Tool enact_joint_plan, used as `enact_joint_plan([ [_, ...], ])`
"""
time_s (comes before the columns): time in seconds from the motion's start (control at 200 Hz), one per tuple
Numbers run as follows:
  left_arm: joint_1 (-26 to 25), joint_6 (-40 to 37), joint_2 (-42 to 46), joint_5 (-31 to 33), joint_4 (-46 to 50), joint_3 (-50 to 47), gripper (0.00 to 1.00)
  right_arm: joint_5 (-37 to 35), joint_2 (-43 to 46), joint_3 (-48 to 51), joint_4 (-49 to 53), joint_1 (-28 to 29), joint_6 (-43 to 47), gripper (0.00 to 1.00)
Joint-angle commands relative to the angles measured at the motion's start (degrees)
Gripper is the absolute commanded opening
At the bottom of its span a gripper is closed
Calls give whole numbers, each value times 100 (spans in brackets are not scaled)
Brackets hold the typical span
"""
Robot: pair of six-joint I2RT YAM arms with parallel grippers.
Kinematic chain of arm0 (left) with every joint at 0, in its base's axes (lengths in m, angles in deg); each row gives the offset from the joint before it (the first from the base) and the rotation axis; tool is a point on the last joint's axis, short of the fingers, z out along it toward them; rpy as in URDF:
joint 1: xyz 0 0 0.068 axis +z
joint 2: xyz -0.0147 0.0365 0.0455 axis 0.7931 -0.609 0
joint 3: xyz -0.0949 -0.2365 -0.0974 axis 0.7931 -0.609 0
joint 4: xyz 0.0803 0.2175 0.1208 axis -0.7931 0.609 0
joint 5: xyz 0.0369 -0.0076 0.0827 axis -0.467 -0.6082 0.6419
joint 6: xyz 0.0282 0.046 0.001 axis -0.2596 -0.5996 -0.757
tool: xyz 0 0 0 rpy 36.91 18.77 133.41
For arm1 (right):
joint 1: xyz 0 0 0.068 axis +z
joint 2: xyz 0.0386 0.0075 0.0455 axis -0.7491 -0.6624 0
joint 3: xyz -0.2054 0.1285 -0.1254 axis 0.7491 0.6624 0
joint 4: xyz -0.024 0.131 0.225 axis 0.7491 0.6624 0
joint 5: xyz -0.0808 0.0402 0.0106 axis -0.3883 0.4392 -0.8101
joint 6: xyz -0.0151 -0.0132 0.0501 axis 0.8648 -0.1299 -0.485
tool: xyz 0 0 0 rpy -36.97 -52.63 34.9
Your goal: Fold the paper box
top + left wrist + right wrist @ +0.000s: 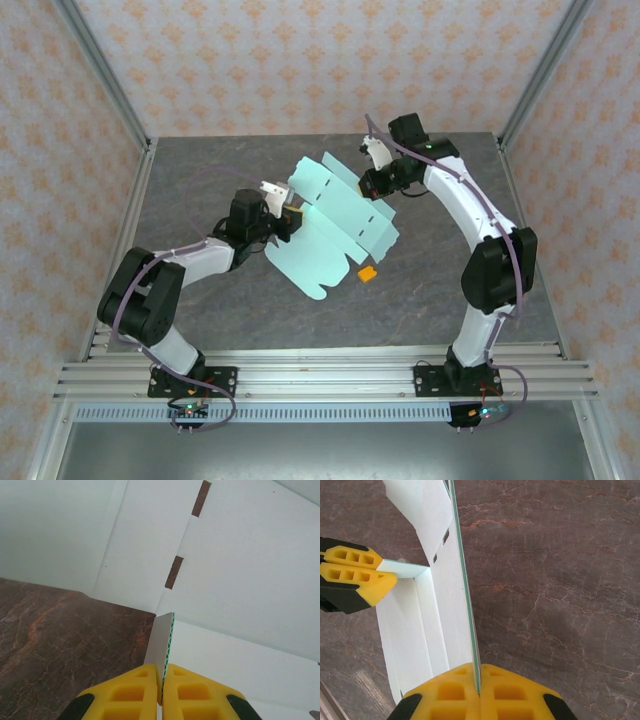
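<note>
Right, your paper box [335, 225] is no closed box: it is an open die-cut sheet of pale mint card. From overhead it spreads just up and left of the small orange block [367, 273]. Its near right edge runs just beside that block, but you cannot tell whether they touch.

The left gripper [290, 222] meets the sheet's left side, left of the block and a little beyond it. The right gripper [372, 185] meets the far edge, almost straight beyond the block. From that height the jaws are too small for you to read.

Your wrist cameras settle it. On the left wrist, the yellow fingers [135, 692] press together on a thin flap standing edge-on, with a green zigzag down its cut edge. Past the flap, two narrow slots [174, 572] sit along a crease between white panels.

On the right wrist, the yellow fingers [512, 692] are clamped on a panel seen edge-on, rising straight up from them. That camera also gives you what the left wrist cannot: the left gripper's tips nipping a corner across the sheet, with creased panels bent into a shallow trough between the two grips.

The stone-patterned table [440, 270] lies under the sheet and the block.
</note>
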Motion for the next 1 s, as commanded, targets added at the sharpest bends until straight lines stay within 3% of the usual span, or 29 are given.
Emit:
enact_joint_plan([
  [0.0,-385,-116,96,-506,-363,93,8,351,-39,-158,-756,87,-452,0],
  [0.24,-838,-622,-108,-84,202,414,8,395,-69,-35,-921,146,-578,0],
  [0.991,-1168,-785,-381,99,590,691,18,-214,-173,62,-841,262,-281,0],
])
